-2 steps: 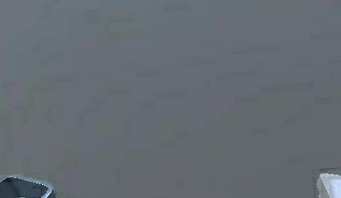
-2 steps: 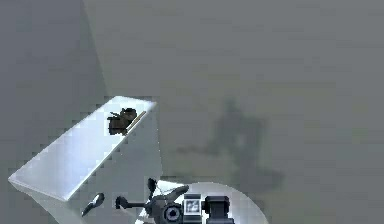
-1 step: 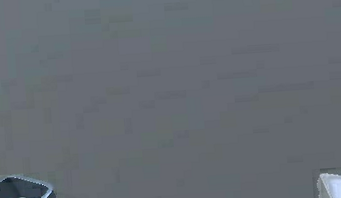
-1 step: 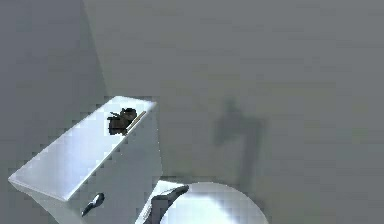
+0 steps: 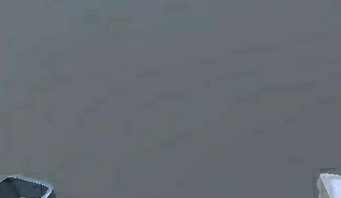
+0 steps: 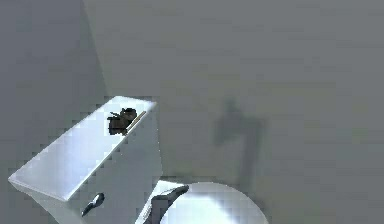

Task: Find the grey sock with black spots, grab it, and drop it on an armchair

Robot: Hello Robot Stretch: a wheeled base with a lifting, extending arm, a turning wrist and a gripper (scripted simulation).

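White toilet cistern [image 6: 90, 160] bears a dark crumpled thing [image 6: 122, 121] — perhaps the sock; grab and drop remain — gripper's state cannot be told.

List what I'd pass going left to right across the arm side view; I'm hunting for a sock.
Flush lever on the front of the toilet tank → small dark bundle lying on the tank's lid → white toilet seat.
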